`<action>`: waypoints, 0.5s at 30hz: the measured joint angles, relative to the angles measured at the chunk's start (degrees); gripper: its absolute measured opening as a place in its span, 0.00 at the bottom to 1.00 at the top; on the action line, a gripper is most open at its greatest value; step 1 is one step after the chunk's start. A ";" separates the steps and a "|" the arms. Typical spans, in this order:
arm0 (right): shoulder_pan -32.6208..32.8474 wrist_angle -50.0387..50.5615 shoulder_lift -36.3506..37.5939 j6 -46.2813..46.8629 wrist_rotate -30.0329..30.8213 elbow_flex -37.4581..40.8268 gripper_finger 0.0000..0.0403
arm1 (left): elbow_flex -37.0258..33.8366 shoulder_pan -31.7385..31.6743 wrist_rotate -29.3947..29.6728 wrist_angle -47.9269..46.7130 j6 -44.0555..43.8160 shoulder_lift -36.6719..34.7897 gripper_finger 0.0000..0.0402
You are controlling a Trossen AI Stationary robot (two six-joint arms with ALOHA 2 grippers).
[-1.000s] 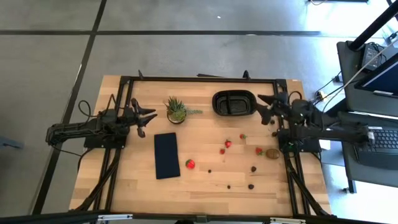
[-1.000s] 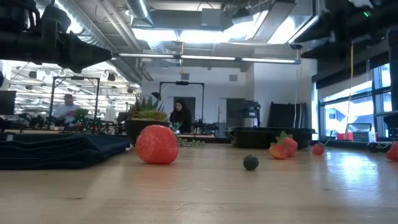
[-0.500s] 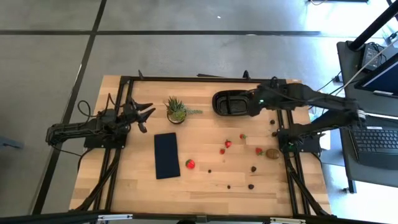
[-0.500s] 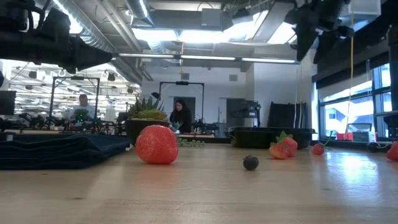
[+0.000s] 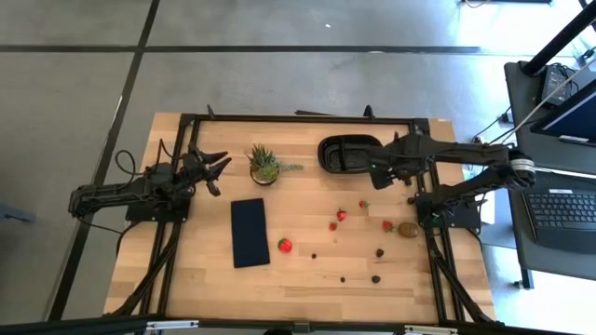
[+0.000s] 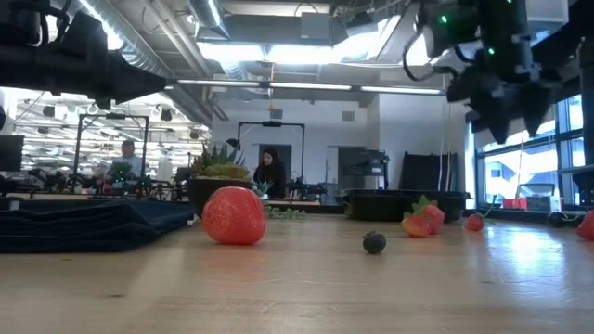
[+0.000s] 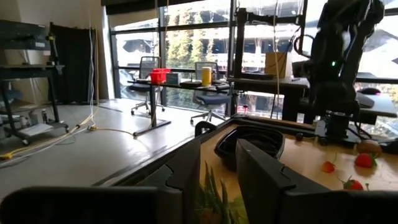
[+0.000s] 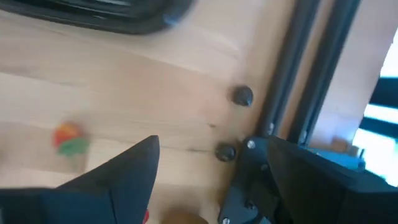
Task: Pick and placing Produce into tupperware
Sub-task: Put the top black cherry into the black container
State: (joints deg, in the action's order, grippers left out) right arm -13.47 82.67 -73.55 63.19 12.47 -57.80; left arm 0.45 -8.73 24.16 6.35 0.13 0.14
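High view is showing the right gripper [image 5: 375,170] hanging open and empty just beside the tupperware [image 5: 346,154], probably lining up over the small dark berries by the frame. The tupperware is lying near the worktop [image 5: 307,270] far edge, its long axis running left to right. The kiwi [image 5: 408,229] is lying left to right too. The left gripper [image 5: 220,167] is waiting open by the potted plant [image 5: 264,164].
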 joint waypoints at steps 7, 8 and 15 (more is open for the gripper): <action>-3.65 -1.81 1.86 -0.88 -0.20 7.15 0.74 | 0.00 0.00 0.05 0.55 -1.23 0.00 0.21; -4.22 -2.53 1.87 -2.14 -0.19 7.94 0.74 | 0.02 0.00 0.05 0.55 -1.23 -0.02 0.20; -8.02 -7.27 1.87 -4.92 -1.99 12.63 0.74 | 0.00 0.02 0.05 0.57 -1.39 -0.02 0.18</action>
State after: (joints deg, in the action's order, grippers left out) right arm -21.49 75.40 -71.68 58.28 10.47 -45.16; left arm 0.45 -8.71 24.21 6.92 -1.26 0.12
